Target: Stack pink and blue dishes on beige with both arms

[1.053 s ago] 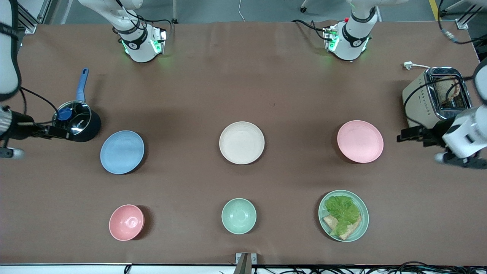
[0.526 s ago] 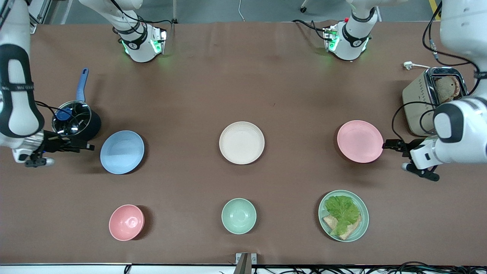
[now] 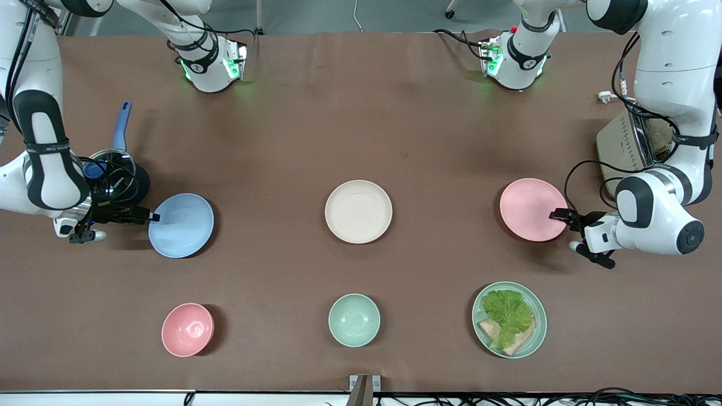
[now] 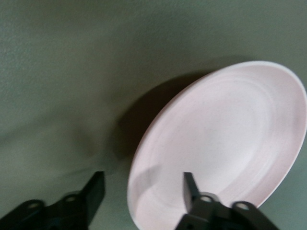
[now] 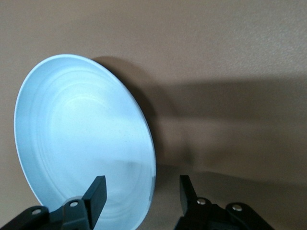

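The pale pink plate [image 3: 533, 209] lies flat toward the left arm's end of the table. My left gripper [image 3: 558, 215] stands open at its rim, one finger over the plate [image 4: 225, 143] and one outside it. The pale blue plate [image 3: 181, 225] lies toward the right arm's end. My right gripper [image 3: 151, 216] is open astride its rim [image 5: 81, 143], one finger over the dish, the other over the table. The cream-beige plate [image 3: 359, 211] sits alone midway between them, with nothing on it.
A dark pot with a glass lid and blue handle [image 3: 114, 179] stands close beside the right gripper. A toaster [image 3: 632, 148] sits under the left arm. Nearer the camera are a pink bowl [image 3: 187, 329], a mint bowl [image 3: 354, 320] and a mint plate with lettuce and bread [image 3: 509, 319].
Both arms have swung in from the table ends; each open gripper has travelled to its plate's rim and now straddles it. The plates have not moved.
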